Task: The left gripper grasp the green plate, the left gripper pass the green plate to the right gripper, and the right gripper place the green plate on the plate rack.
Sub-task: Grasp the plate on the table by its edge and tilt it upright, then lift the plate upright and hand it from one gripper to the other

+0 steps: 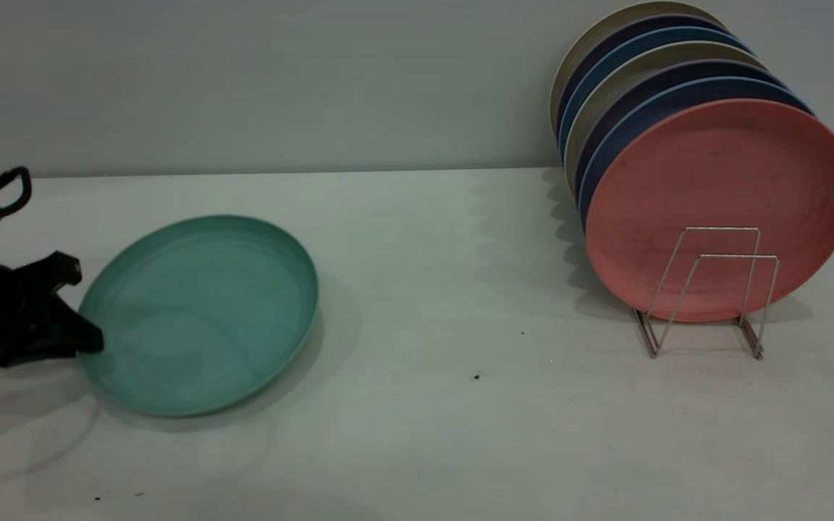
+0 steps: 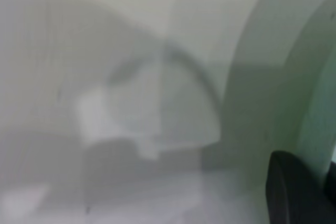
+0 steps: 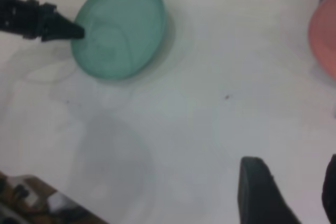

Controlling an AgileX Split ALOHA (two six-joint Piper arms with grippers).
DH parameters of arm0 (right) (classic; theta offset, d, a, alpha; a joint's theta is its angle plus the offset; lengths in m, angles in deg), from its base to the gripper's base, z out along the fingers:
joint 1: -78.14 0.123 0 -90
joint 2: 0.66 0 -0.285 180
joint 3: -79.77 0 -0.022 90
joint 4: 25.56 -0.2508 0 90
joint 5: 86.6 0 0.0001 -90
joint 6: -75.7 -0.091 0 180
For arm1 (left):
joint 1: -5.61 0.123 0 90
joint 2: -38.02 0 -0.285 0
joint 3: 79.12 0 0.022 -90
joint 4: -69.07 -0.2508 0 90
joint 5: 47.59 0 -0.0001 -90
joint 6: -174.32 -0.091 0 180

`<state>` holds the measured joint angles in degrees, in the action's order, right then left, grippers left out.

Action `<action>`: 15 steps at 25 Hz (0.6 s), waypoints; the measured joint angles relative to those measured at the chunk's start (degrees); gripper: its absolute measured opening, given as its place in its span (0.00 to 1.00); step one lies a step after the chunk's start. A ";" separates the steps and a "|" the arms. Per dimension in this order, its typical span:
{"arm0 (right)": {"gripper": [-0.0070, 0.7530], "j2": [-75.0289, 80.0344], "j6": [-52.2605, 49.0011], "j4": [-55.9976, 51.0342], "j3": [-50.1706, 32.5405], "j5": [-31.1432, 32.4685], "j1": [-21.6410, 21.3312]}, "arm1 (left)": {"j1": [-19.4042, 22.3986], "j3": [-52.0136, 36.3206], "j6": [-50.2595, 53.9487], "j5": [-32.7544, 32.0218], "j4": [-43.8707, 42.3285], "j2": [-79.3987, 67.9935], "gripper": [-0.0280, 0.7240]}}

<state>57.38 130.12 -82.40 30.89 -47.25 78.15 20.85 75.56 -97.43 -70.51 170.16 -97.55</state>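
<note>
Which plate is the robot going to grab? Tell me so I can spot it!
Look at the white table, on the side away from the plate rack. One green plate sits there alone by the black left hand, while all the others stand upright in the rack.

This looks like a robot test room, not a real kitchen. A plain white table [image 1: 417, 434] stands against a bare grey wall [image 1: 243, 79], and a black robot pincer [image 1: 62, 311] reaches in beside plates in a wire rack [image 1: 710, 289].
</note>
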 joint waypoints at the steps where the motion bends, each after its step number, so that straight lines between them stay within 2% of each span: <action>1: 0.41 1.87 1.21 -1.36 0.00 -0.05 0.00 | -0.11 0.42 -0.55 -0.16 0.00 0.00 0.05; 10: 0.39 19.01 21.46 -21.43 0.02 -0.80 0.00 | -6.49 1.07 -8.66 -4.20 -0.72 7.68 0.05; 15: 0.39 27.36 34.97 -32.96 0.41 -0.71 0.00 | -11.09 1.07 -6.19 -6.27 -2.72 11.50 0.05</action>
<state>84.74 165.09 -115.36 31.29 -47.95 78.15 9.76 76.62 -103.62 -76.78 167.44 -86.05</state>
